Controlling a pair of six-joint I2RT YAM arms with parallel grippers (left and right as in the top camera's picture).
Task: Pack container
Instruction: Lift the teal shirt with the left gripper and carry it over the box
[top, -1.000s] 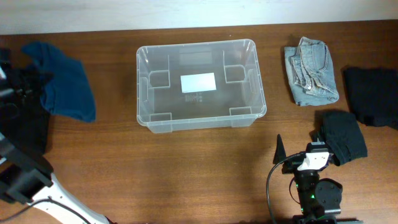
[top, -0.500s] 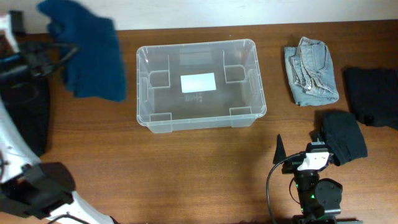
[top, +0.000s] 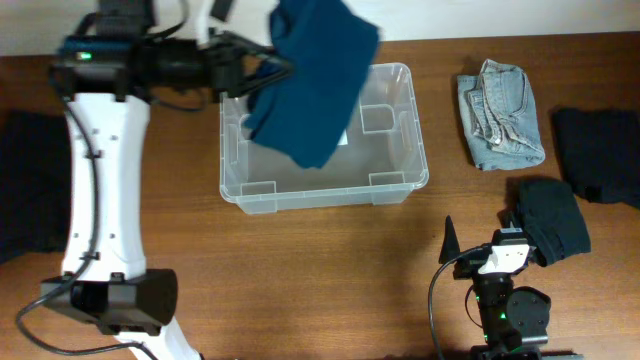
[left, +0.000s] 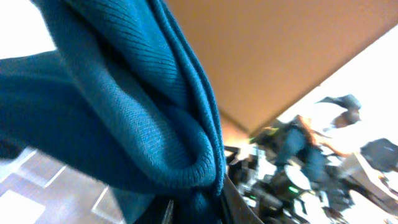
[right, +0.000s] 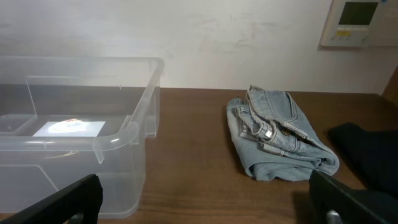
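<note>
Overhead, the left claw (top: 252, 68) is clamped on a blue sweater (top: 315, 80) that hangs over the container (top: 400, 188). The container stands open near the far side of the worktop (top: 300, 270). The right claw (right: 208, 202) sits low over the worktop with its fingers wide apart and nothing between them, and folded jeans (top: 502, 112) lie to the container's right.
</note>
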